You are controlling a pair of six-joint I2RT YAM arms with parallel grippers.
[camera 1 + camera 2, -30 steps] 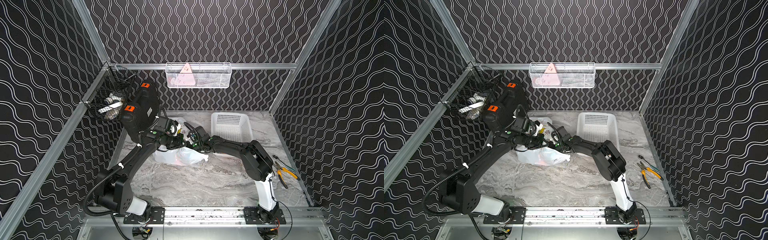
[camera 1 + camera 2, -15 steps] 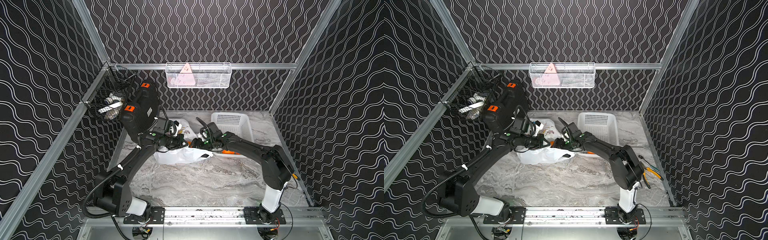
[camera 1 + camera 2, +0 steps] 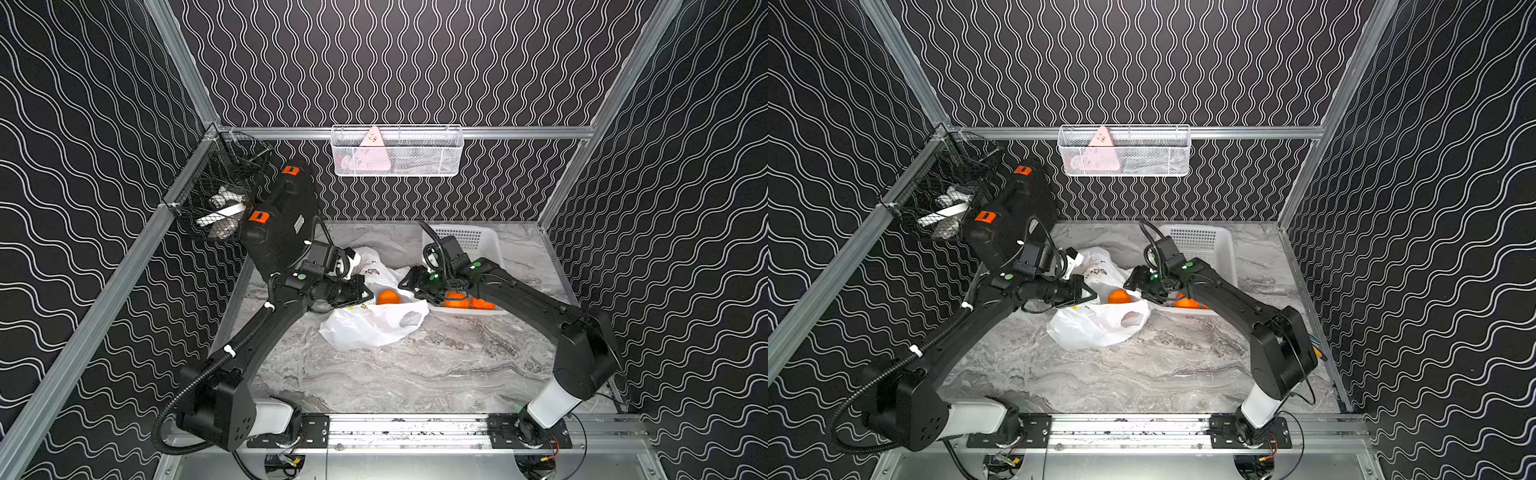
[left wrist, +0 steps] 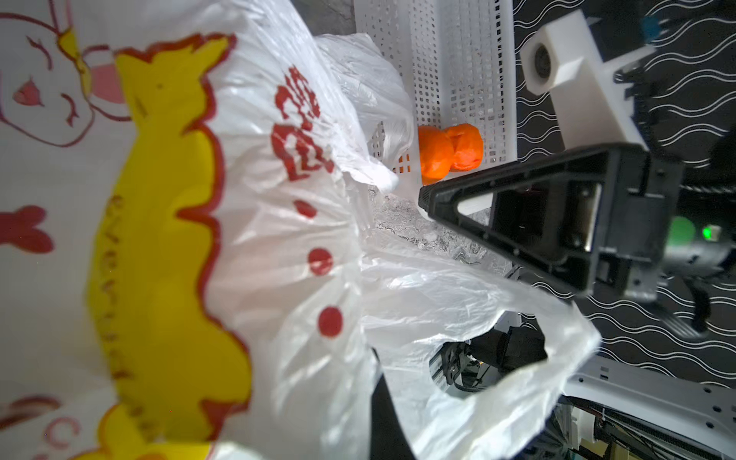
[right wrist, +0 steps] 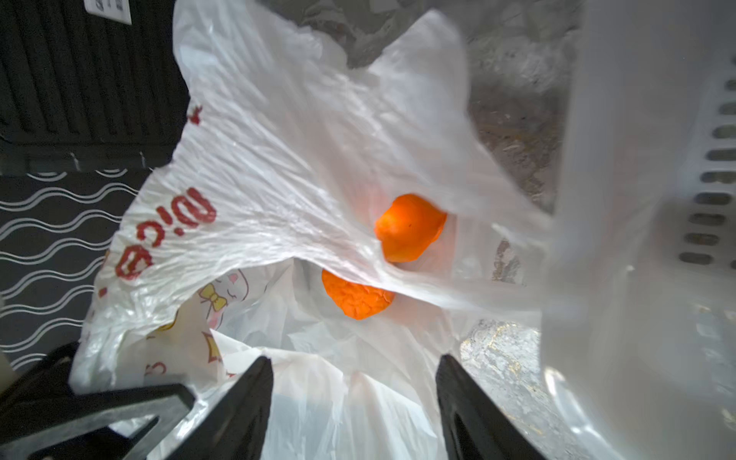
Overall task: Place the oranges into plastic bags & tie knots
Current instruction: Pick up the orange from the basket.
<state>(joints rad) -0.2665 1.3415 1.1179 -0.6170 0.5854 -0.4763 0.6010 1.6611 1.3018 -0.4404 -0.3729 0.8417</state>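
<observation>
Oranges [image 3: 388, 297] are split between two places. The right wrist view shows two in the bag [image 3: 374, 328], one of them half under a fold of film, though only one shows in both top views. Two more oranges [image 3: 455, 300] sit touching, side by side, at the end of the basket [image 3: 478, 239] nearest the robot. The bag sprawls on the table [image 3: 415, 374] just beside the basket, its mouth gaping between the two grippers. The left gripper [image 3: 361, 291] is pinched together at the bag's rim and seems to be holding that edge up; its jaws are buried in film in its own wrist view. The right gripper [image 5: 350, 402] hangs over the mouth with jaws apart and nothing between them, tips aimed toward the bag and the left gripper. What the next pick turns on is that the basket pair lies behind those fingertips, under the right wrist, on the side away from the bag. The move is therefore likely a draw-back and a turn downward, not a reach forward. The right arm is far nearer and free, while the left is tied up with the rim. Because the pair touch, the jaws would best close across one fruit from its open sides. No knot is begun.
</observation>
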